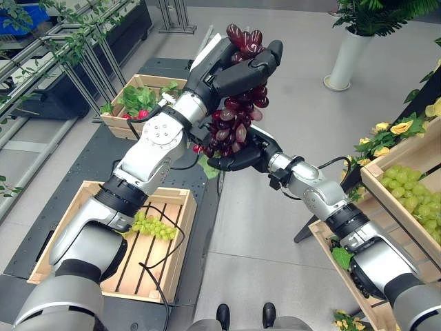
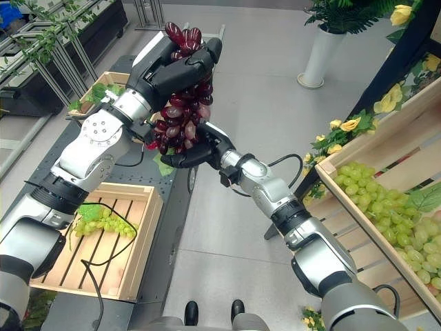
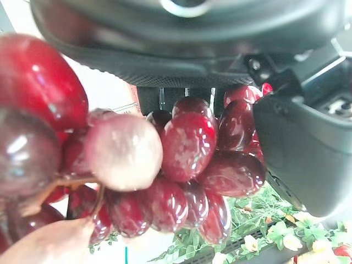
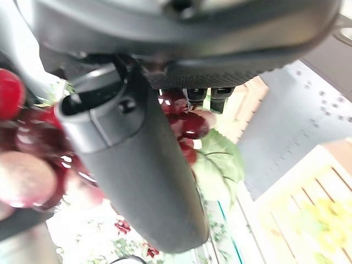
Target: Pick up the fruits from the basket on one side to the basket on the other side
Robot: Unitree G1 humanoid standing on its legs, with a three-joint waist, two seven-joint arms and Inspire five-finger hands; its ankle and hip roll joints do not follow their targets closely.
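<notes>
Left eye view, left hand (image 1: 234, 69) curled round red grape bunch (image 1: 234, 117) held aloft, right hand (image 1: 241, 155) cupping its underside, green grapes (image 1: 153, 225) in wooden crate (image 1: 176, 241), left wrist view, grapes against palm, right wrist view, thumb (image 4: 137, 165) beside grapes.

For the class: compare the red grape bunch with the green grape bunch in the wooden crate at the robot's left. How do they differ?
Colour: the red grape bunch is dark red; the green grape bunch is pale green.
Place: the red bunch is held up in the air; the green bunch lies on the slats of the wooden crate.
Contact: the left hand grips the red bunch, the right hand is open beneath it; nothing touches the green one.
Both are grape clusters.
</notes>
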